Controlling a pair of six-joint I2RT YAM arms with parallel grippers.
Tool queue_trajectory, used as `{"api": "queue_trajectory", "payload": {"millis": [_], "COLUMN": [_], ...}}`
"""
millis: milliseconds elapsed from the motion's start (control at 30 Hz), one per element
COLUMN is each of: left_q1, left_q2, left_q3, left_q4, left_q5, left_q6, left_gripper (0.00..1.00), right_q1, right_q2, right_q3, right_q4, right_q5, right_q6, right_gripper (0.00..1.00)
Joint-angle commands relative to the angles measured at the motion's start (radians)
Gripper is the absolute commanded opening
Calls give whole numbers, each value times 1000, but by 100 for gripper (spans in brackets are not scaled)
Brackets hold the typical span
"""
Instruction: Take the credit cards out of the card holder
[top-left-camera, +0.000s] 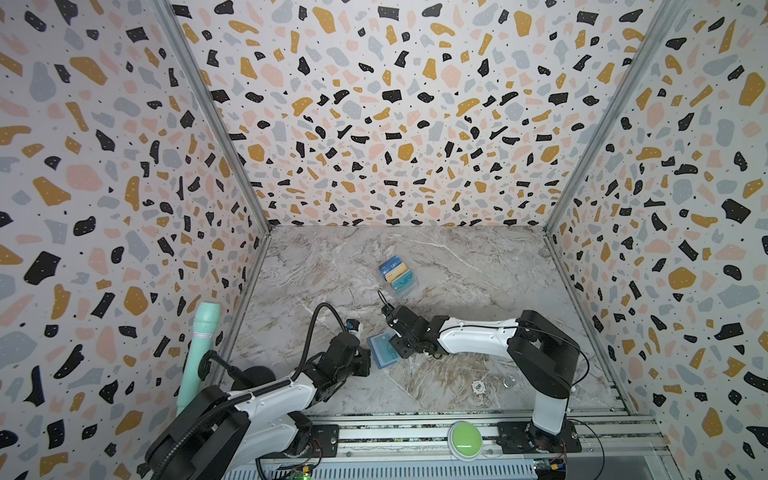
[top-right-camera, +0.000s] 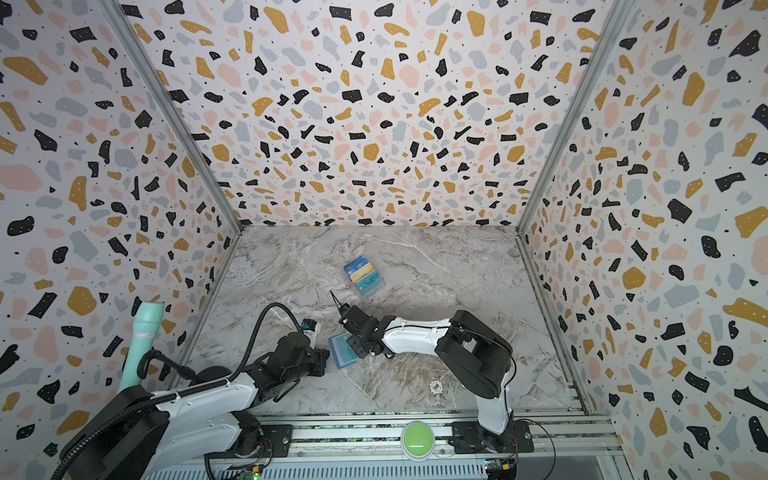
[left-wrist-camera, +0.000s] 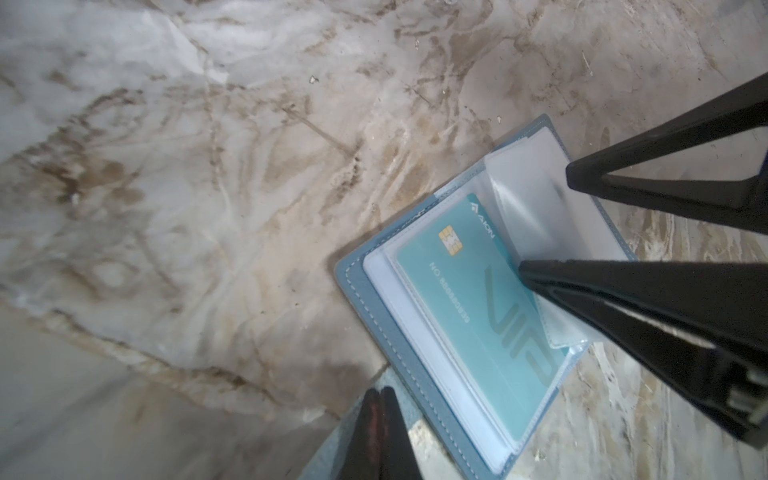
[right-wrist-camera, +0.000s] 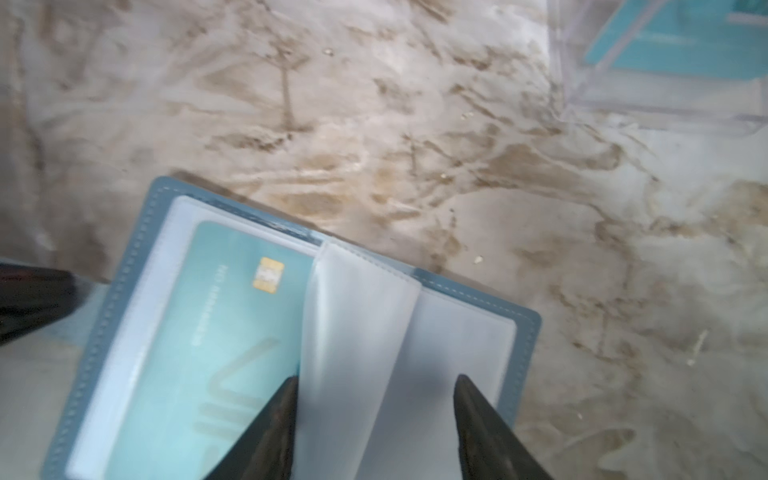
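While the card holder (left-wrist-camera: 353, 282) lies open, left tool (left-wrist-camera: 379, 392) is clenched; right tool (right-wrist-camera: 377, 379), released, straddles a clear sleeve (right-wrist-camera: 361, 324).

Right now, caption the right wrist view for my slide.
Open right gripper straddles a clear sleeve of the open card holder; a teal card sits inside.

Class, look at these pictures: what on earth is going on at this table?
Two robot arms are working on an open slate-blue card holder lying on the marble table. The right gripper stands open, straddling a clear sleeve page. The left gripper is shut at the holder's edge. A teal card sits in a sleeve, not yet out. Farther back, a clear acrylic stand holds three cards.
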Motion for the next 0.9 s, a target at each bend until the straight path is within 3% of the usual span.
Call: {"api": "queue_trajectory", "payload": {"millis": [0, 867], "left_q1": [-2, -7], "left_q2": [10, -93], "left_q3": [12, 33], "left_q4": [-29, -57], "left_q5": [-12, -40], "left_q6": [19, 39], "left_gripper": [0, 1], "right_q1": [-23, -150], "right_q2": [-54, -260], "right_q3": [-26, -138], "right_q4": [-50, -33], "right_q5": [37, -6], "right_q6": [1, 22], "right_gripper": [60, 59]}}
